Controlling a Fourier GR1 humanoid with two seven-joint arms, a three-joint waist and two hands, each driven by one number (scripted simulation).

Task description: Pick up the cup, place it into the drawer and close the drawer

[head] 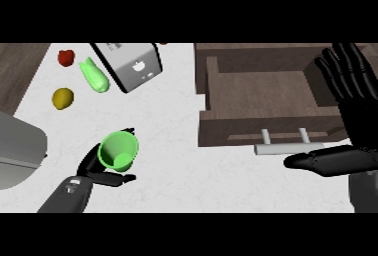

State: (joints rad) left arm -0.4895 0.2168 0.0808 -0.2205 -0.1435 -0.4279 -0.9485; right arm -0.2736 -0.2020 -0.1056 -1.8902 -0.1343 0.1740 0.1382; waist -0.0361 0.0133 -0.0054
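A light green cup (118,149) stands upright between the black fingers and thumb of my left hand, which are still open, at the lower left of the white counter. The brown wooden drawer (267,122) stands pulled open at the upper right, its inside bare, with a white bar handle (289,147) on its front. My right hand (347,145) is open, fingers straight and pointing up along the drawer's right side, thumb stretched left just below the handle.
A grey toaster (131,65) stands at the top, left of the drawer. Beside it lie a pale green vegetable (94,76), a red item (66,57) and a yellow fruit (63,98). A grey appliance (18,150) fills the left edge.
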